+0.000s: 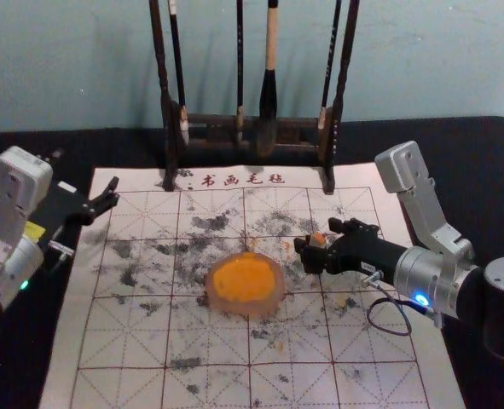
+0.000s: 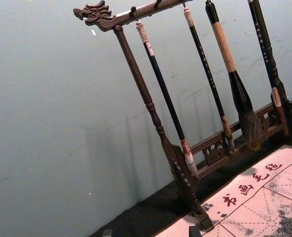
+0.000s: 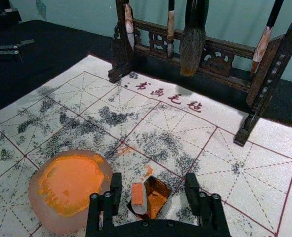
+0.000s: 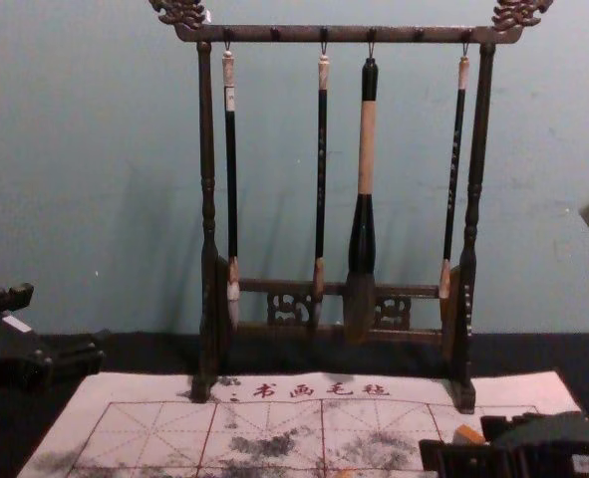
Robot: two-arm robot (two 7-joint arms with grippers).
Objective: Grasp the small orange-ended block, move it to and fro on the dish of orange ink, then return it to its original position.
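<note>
At far left in head view, left gripper (image 1: 85,175) is held over the table's edge of the gridded mat (image 1: 124,383), its two fingers spread, nothing between them. Next, behind the grid: dark wooden rack (image 1: 160,68), four brushes (image 1: 270,38) hanging from it. Mid-mat: round dish (image 1: 277,308), orange ink (image 1: 245,279) spread inside. Just right of the dish, small orange-ended block (image 3: 138,193), tilted against a small open box (image 3: 166,189) with orange inside; cannot tell whether it sits within the box. Right gripper (image 1: 316,237) reaches in from the right, released, fingers apart on either side of block and box.
</note>
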